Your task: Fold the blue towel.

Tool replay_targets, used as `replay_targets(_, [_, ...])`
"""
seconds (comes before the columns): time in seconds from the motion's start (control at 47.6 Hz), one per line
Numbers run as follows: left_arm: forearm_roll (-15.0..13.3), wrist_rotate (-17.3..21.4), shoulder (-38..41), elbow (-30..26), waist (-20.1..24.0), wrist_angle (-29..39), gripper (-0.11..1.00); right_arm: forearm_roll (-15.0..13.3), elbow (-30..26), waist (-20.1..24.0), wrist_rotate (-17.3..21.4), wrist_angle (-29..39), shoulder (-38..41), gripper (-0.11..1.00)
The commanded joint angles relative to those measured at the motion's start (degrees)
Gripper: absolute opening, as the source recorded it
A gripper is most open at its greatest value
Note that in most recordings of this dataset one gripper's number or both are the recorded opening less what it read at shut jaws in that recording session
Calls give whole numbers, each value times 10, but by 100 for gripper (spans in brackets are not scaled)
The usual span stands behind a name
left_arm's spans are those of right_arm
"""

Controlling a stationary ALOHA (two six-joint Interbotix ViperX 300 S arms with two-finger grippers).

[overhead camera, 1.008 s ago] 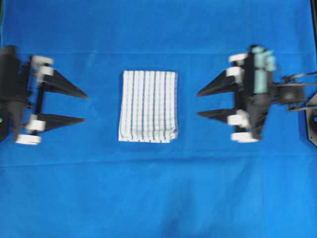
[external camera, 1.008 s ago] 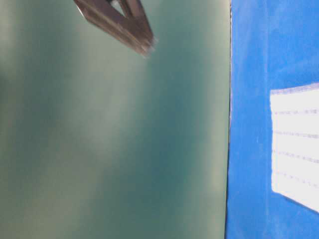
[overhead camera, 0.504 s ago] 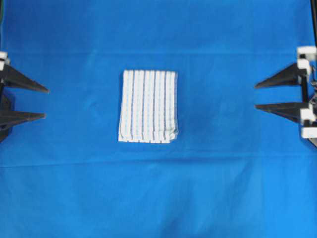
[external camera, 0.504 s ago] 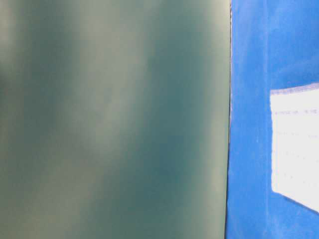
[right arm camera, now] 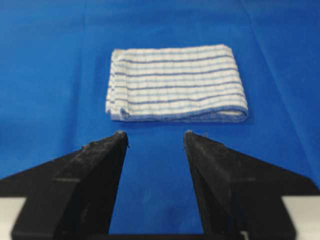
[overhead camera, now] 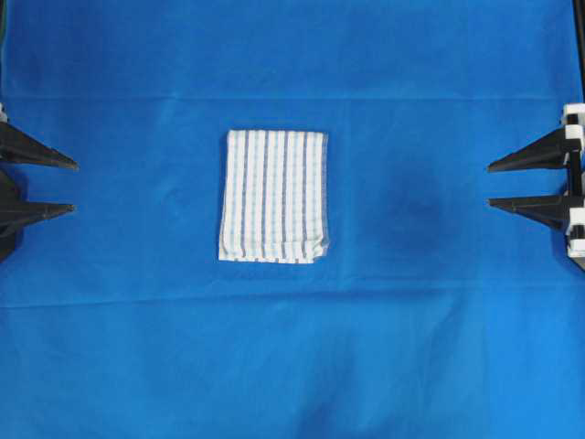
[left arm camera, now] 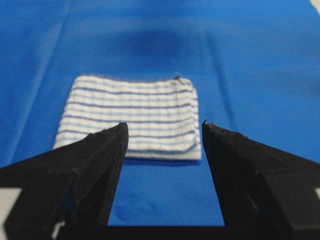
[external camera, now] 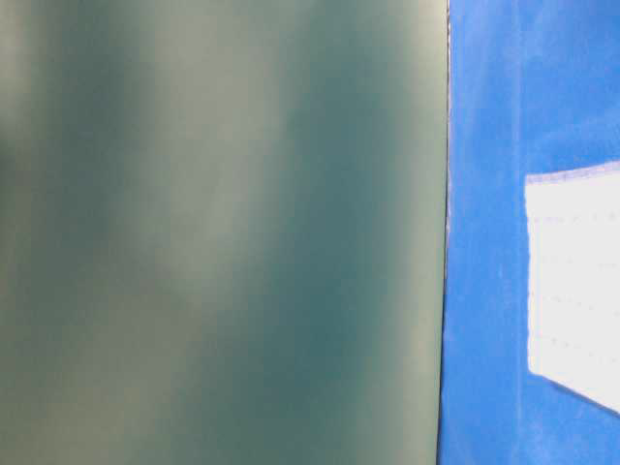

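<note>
Left claw: We see the left gripper [left arm camera: 162,131] closest to us in the left wrist view. Its two black fingers [left arm camera: 102,150] stand apart with a gap between them. It is open and holds nothing. From above it sits at the left edge [overhead camera: 64,187].

Right claw: We see the right gripper [right arm camera: 154,134] close up in the right wrist view. Its two black fingers [right arm camera: 210,155] stand apart too. It is open and holds nothing. From above it sits at the right edge [overhead camera: 498,186].

Towel: Past the fingers we see the blue towel [overhead camera: 273,196]. It is white with thin blue stripes. It lies folded into a neat block with layers showing at one edge [right arm camera: 177,82]. It rests flat, near the middle, between the two claws and well apart from both [left arm camera: 132,116]. Nothing touches it.

Big cloth: Under the towel we see a plain blue cloth [overhead camera: 292,347]. It covers the whole table and has soft creases.

Side view: We see a white bit of the towel [external camera: 573,281] at the right. A blurry green wall [external camera: 223,232] fills the left.
</note>
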Motion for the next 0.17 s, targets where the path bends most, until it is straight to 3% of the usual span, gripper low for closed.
replay_targets(0.0, [0, -1, 5, -7, 2, -6, 55, 2, -8, -2, 1, -7, 5, 56])
replay_targets(0.147, [0, -1, 7, -6, 2, -6, 55, 2, -9, -2, 1, -5, 5, 56])
